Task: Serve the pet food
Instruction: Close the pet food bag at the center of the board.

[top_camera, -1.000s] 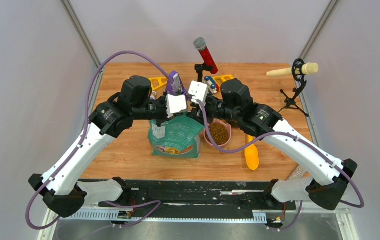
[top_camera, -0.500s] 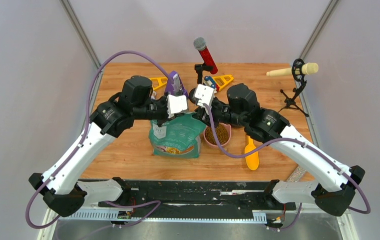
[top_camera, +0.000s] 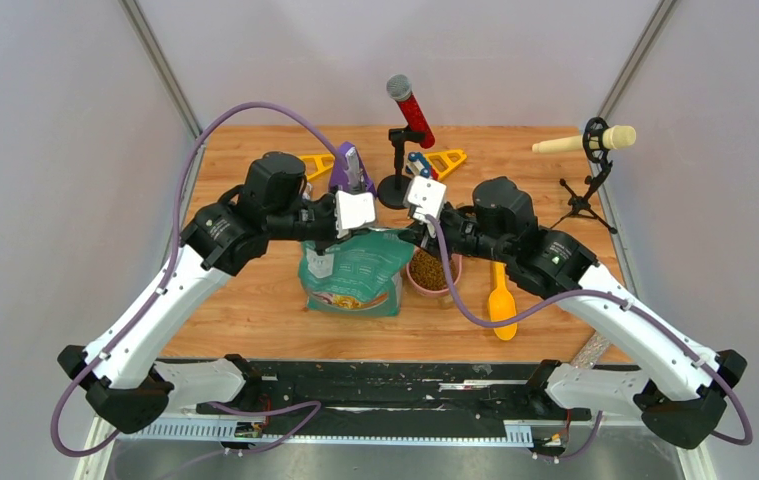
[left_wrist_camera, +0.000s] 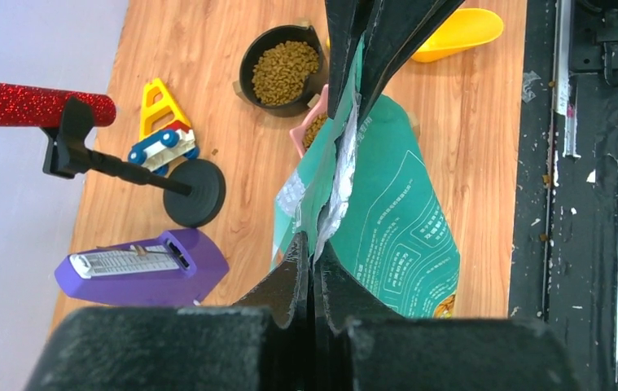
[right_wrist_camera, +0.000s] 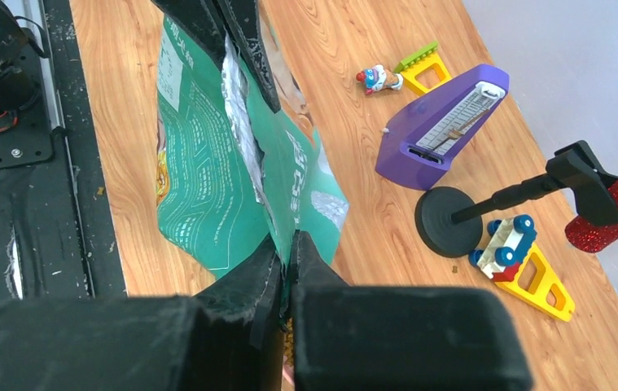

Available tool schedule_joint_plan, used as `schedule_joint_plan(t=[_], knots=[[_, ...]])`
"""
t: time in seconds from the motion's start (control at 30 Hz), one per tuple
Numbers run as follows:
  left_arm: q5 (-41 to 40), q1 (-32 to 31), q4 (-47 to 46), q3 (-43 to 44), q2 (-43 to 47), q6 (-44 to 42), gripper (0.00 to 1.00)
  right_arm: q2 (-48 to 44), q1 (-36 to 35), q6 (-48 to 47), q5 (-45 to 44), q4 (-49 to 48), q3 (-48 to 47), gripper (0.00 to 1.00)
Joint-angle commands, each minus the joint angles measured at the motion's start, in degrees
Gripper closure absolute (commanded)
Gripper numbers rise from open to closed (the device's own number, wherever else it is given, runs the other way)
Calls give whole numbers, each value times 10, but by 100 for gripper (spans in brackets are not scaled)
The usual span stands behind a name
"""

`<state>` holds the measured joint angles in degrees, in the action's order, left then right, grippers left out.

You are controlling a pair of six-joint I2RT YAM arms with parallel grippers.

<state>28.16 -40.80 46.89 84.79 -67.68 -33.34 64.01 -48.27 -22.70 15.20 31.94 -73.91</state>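
Note:
The teal-green bag stands at the table's middle; it also shows in the left wrist view and the right wrist view. My left gripper is shut on the left end of the bag's top edge. My right gripper is shut on the right end of that edge. The bag's mouth is pressed nearly flat between them. Brown pet food fills a pink bowl right of the bag. More pet food lies in a black bowl.
A yellow scoop lies right of the pink bowl. Behind the bag are a purple metronome, a red microphone on a round stand and yellow toys. A beige microphone on a tripod stands at the far right.
My right arm has moved to the right and then shut its gripper on the bag's edge. The left arm has held still.

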Motion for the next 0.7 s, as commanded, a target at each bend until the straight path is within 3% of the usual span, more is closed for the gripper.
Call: schedule_joint_plan(t=[0.0,0.03,0.07,0.1,0.13,0.2,0.33,0.47,0.57,0.67], knots=[[25,-4,-77,18,11,-3,85,-26,6,22,11,-48,0,100],[25,-4,-76,19,13,-5,75,-28,7,36,3,-59,3,100],[21,-4,-77,20,14,-11,47,-29,7,46,-7,-73,6,100],[14,-4,-80,21,17,-14,34,-30,7,53,-11,-86,9,100],[9,-4,-84,21,19,-21,9,-29,7,59,-12,-97,13,100],[-24,-4,-123,13,34,-19,1,-27,7,80,-11,-118,21,100],[-114,-4,-281,-6,60,38,0,-22,7,133,-30,-148,29,100],[-191,-4,-307,6,72,167,0,-35,7,149,-43,-156,37,100],[-197,-4,-329,-65,114,284,0,-59,7,144,-36,-156,53,100],[-193,-4,-354,-151,193,337,0,-81,7,145,-23,-160,71,100]])
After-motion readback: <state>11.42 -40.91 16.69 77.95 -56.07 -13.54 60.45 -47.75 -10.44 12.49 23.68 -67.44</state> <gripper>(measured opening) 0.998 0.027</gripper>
